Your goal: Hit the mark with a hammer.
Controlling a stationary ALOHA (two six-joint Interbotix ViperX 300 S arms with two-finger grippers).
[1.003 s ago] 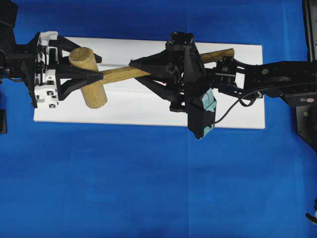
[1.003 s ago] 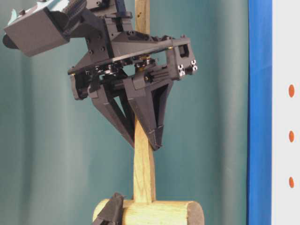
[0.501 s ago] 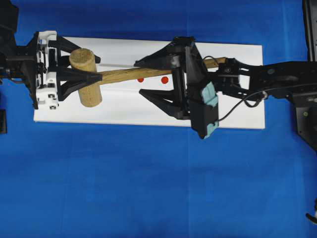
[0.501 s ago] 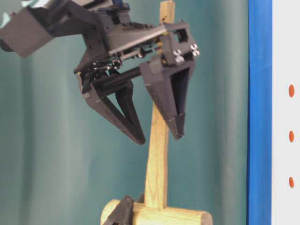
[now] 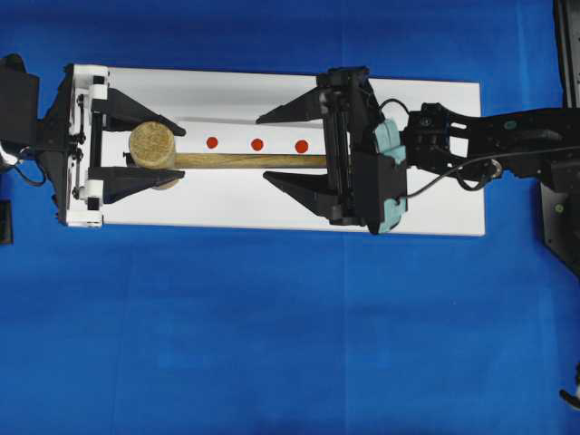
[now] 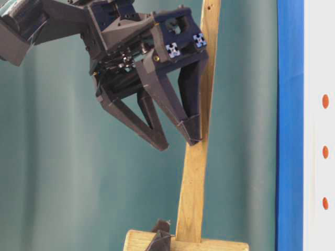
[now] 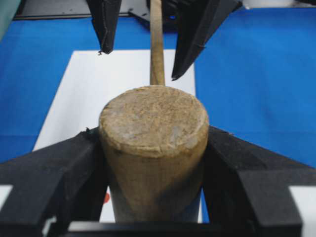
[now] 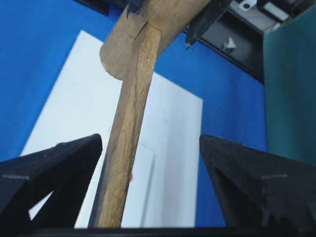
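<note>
Hammer (image 5: 163, 154) above the white board (image 5: 435, 199) — head clamped in the left gripper (image 5: 168, 149), handle between the right gripper's (image 5: 272, 145) spread, non-gripping jaws. Overhead and table-level views show three red dots (image 5: 256, 144); the left wrist view shows the head's end grain.
</note>
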